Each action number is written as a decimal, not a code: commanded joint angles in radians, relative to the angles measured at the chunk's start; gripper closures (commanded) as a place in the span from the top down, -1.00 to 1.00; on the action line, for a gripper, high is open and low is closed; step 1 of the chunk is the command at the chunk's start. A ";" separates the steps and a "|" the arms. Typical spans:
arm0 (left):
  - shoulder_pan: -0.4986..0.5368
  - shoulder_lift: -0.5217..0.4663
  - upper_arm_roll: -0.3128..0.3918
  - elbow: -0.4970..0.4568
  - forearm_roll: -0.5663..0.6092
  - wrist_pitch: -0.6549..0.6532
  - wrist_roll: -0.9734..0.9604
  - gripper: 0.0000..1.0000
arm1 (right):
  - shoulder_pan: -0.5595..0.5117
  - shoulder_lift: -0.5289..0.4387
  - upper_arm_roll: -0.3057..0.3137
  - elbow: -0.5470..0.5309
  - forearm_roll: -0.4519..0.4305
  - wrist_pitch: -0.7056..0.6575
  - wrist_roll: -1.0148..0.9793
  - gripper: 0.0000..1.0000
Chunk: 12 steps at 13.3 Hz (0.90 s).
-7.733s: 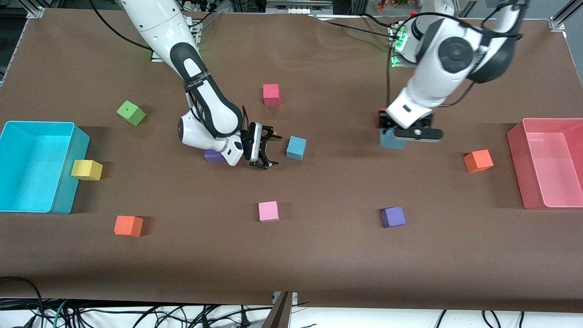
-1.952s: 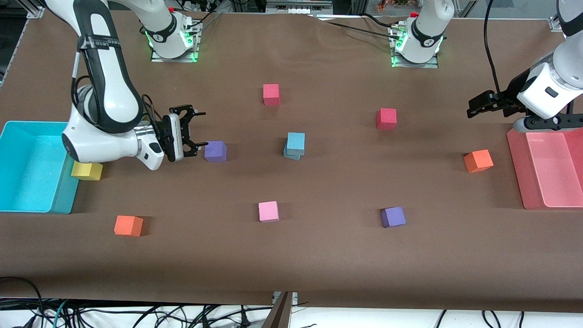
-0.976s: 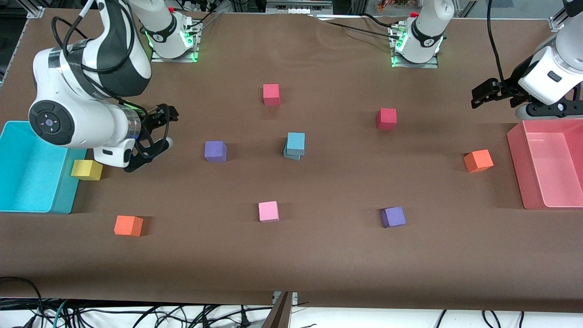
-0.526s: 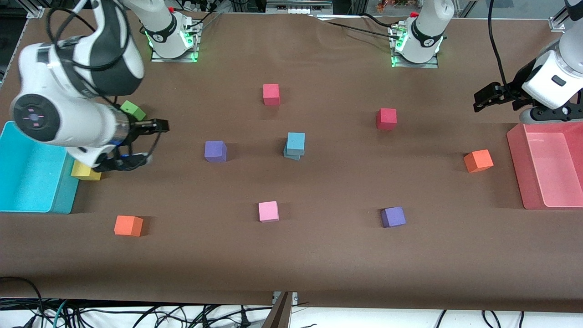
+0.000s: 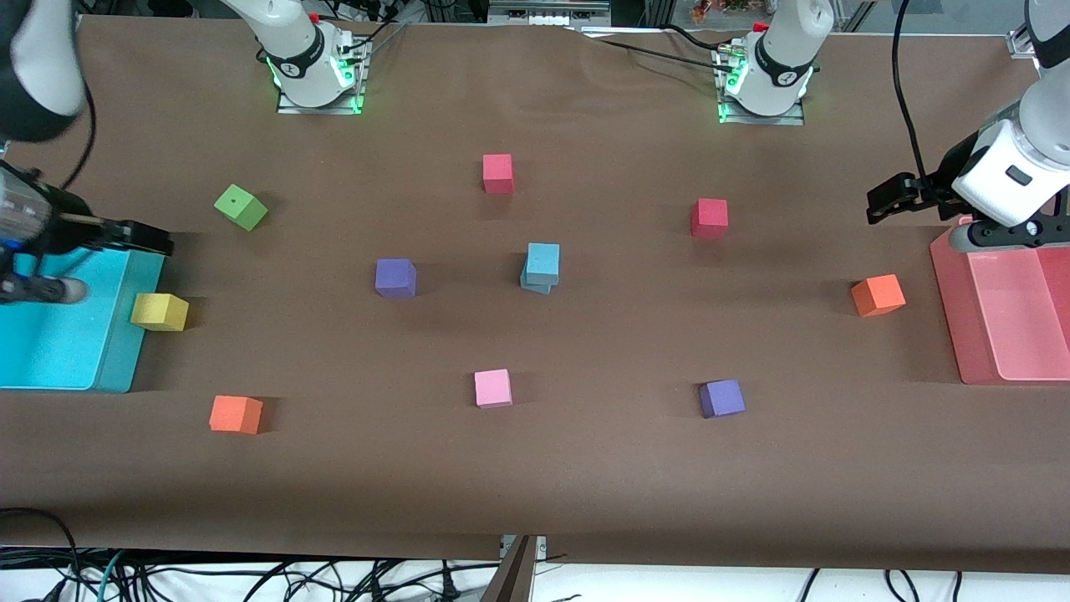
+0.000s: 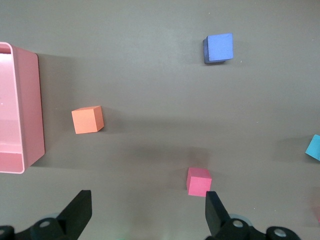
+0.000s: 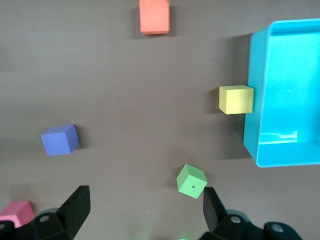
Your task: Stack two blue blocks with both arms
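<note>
Backing off looks like the step in hand: front view has the blue blocks (image 5: 542, 267) stacked mid-table, top cube slightly skewed, well apart from both grippers. Right gripper (image 5: 79, 259) hangs over the cyan bin (image 5: 117, 368), left gripper (image 5: 894, 196) beside the pink bin (image 5: 949, 318); both empty.

Left wrist view: jaws wide, nothing between; a red cube (image 6: 199, 181) lies nearest them.

Right wrist view: jaws wide; green cube (image 7: 191, 181) between them, on the table below.

Best to retreat high, clear of the stack.
</note>
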 commanded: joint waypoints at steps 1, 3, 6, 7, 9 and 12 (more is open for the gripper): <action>-0.004 0.010 -0.001 0.033 -0.029 -0.004 0.000 1.00 | -0.064 -0.125 0.097 -0.132 -0.021 0.054 0.045 1.00; -0.010 0.010 -0.004 0.040 -0.031 -0.005 -0.008 1.00 | -0.087 -0.184 0.114 -0.222 -0.021 0.137 0.041 1.00; -0.009 0.011 -0.013 0.045 -0.032 -0.008 -0.005 1.00 | -0.086 -0.201 0.114 -0.229 -0.022 0.149 -0.013 1.00; -0.009 0.011 -0.013 0.045 -0.031 -0.008 -0.004 1.00 | -0.084 -0.202 0.114 -0.227 -0.022 0.149 -0.016 1.00; -0.009 0.010 -0.015 0.045 -0.031 -0.008 -0.003 1.00 | -0.084 -0.202 0.119 -0.220 -0.022 0.139 -0.027 1.00; 0.023 0.007 -0.050 0.042 -0.032 -0.004 0.000 1.00 | -0.084 -0.199 0.117 -0.210 -0.022 0.107 -0.028 1.00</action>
